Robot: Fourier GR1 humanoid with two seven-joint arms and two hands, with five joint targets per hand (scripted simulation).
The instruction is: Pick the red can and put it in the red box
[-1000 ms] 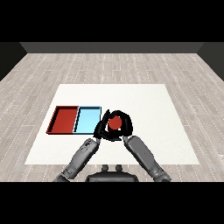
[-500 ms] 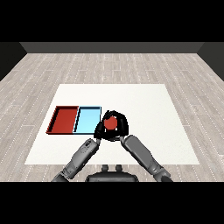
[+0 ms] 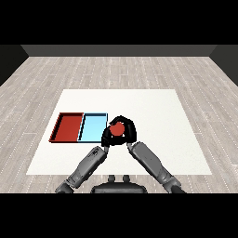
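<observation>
Fingers of right hand half-hide red can.

White table matt, smooth; floor pale wood planks; red tray and light blue tray smooth, plastic-looking.

The white table stands on a wooden floor. The red tray and light blue tray lie on it, touching side by side.
</observation>
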